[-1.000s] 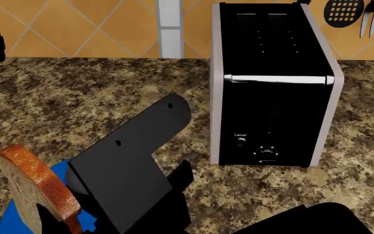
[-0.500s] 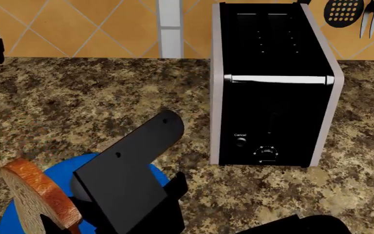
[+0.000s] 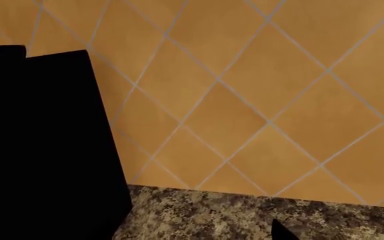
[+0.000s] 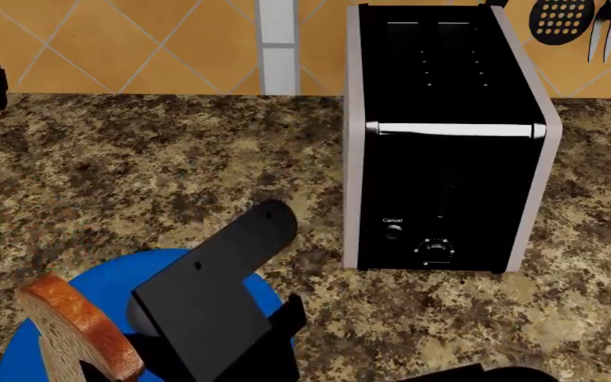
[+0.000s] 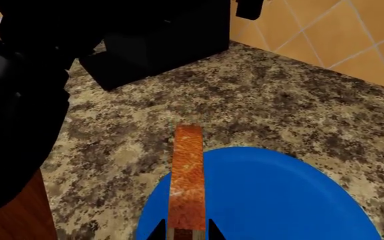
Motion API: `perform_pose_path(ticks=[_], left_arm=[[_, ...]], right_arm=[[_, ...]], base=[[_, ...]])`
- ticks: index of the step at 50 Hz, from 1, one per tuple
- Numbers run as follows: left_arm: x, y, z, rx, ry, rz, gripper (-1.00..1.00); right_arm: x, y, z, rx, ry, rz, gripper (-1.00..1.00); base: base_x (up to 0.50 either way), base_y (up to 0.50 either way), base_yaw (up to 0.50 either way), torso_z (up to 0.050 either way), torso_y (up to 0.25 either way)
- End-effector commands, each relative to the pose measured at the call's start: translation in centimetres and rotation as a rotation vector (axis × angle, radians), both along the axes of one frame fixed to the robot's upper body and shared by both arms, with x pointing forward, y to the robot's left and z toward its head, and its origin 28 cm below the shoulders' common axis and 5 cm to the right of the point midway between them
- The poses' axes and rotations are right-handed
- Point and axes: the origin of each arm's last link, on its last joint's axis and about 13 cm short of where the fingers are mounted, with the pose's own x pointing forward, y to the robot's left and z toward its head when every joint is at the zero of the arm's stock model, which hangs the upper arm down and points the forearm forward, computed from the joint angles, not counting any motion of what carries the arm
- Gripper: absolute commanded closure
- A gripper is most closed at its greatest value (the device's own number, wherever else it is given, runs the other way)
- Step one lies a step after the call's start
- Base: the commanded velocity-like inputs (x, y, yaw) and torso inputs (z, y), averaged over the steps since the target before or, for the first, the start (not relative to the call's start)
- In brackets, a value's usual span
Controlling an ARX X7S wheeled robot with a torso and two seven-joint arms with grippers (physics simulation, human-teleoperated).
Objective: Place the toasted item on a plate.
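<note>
I have the slice of toast (image 5: 186,180) clamped edge-on between the right gripper's (image 5: 184,231) fingertips, held above the near-left part of the speckled granite counter (image 4: 125,167). It hangs over the left rim of the bright blue plate (image 5: 272,195), which lies flat near the counter's front edge. Whether the toast touches the plate, I cannot tell.

To finish well, I judge I should shift the slice toward the plate's middle, lower it close, then part the fingers so it tips flat rather than off the rim.

The left gripper is only partly in sight; its camera faces orange tiles, and its fingertips show apart.

The black toaster (image 4: 444,143) stands well right of the plate. One button reads "Cancel" (image 4: 393,220); I see no brand.
</note>
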Motion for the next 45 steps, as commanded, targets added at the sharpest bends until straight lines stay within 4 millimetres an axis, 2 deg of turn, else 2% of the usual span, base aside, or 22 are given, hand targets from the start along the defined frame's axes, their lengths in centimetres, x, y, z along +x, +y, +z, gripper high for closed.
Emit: perform_pose_path(ticks=[1,9,10,33,45], left_arm=[[0.0,0.1,-0.2,-0.002,0.005,0.002,-1.00],[0.1,-0.1,-0.1,0.004,0.005,-0.002,-1.00],[0.1,-0.1,-0.1,0.002,0.003,-0.001,-1.00],[0.0,-0.1,0.1,0.001,0.000,-0.002,-1.00],[0.0,0.0,0.0,0.000,0.003,0.000,-1.00]], right_arm=[[0.3,0.1,-0.6,-0.011,0.007,-0.001,1.00],[0.4,0.0,-1.0,-0.018,-0.003,0.003,1.00],[0.4,0.0,-0.9,-0.019,-0.004,0.003,-1.00],[0.1,-0.2,-0.5,-0.032,-0.068,-0.015,-1.00],[0.8,-2.0,2.9,0.012,-0.155,-0.127,-1.00]], base=[[0.00,0.00,0.00,0.000,0.000],[0.00,0.00,0.00,0.000,0.000],[0.00,0.00,0.00,0.000,0.000],[0.00,0.00,0.00,0.000,0.000],[0.00,0.00,0.00,0.000,0.000]])
